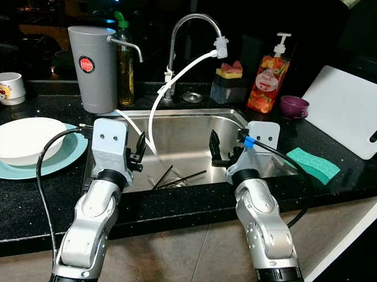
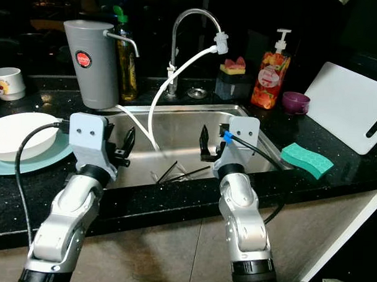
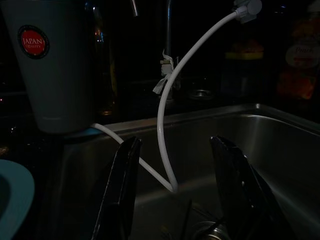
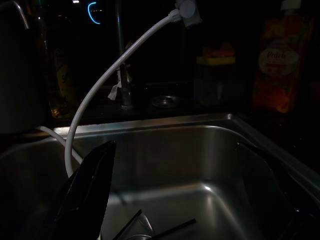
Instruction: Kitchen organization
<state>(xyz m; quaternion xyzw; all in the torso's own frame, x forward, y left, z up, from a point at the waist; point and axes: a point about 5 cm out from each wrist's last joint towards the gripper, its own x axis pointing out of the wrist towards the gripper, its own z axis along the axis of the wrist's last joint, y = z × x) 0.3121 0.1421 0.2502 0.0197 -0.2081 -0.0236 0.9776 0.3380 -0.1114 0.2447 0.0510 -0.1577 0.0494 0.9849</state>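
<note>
Both arms reach over the front edge of the steel sink (image 1: 189, 130). My left gripper (image 1: 139, 153) hangs open above the sink's left side with nothing between its fingers (image 3: 120, 195). My right gripper (image 1: 214, 148) is open too, over the right side of the basin, and holds nothing. Dark chopsticks (image 1: 175, 176) lie on the sink bottom between and below the two grippers. A white bowl (image 1: 24, 138) rests on a teal plate (image 1: 67, 152) on the black counter, left of the sink.
A grey water jug (image 1: 92, 66) stands at the sink's back left. A white hose (image 1: 178, 72) runs from the tap (image 1: 193, 20) into the basin. A soap bottle (image 1: 268, 76), purple cup (image 1: 293, 106), green sponge (image 1: 313, 164) and white cutting board (image 1: 347, 109) sit right. A mug (image 1: 7, 87) stands far left.
</note>
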